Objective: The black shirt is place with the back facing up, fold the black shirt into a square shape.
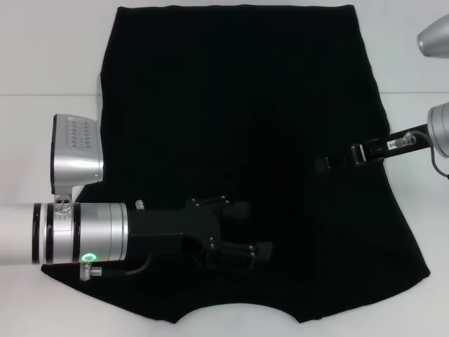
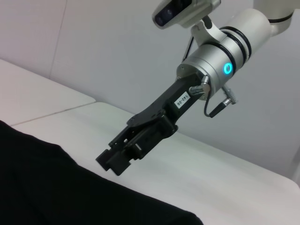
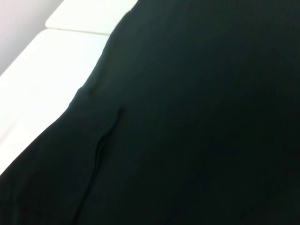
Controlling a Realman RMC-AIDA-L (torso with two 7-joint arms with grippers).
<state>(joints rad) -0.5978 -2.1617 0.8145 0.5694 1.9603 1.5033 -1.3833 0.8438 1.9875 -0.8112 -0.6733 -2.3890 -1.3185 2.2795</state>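
The black shirt (image 1: 231,119) lies flat over most of the white table, with its curved neck edge toward me. My left gripper (image 1: 251,230) hovers low over the shirt's near middle, fingers open, nothing between them. My right gripper (image 1: 323,163) reaches in from the right, over the shirt's right half. The left wrist view shows that same right gripper (image 2: 114,161) just above the shirt's edge (image 2: 56,187), its fingers together and holding nothing. A soft crease runs through the shirt (image 3: 187,117) in the right wrist view.
Bare white table (image 1: 42,56) shows to the left, to the right (image 1: 421,175) and along the near edge of the shirt. A seam in the tabletop (image 2: 51,112) runs behind the cloth. The right arm's silver links (image 1: 438,126) stand at the right edge.
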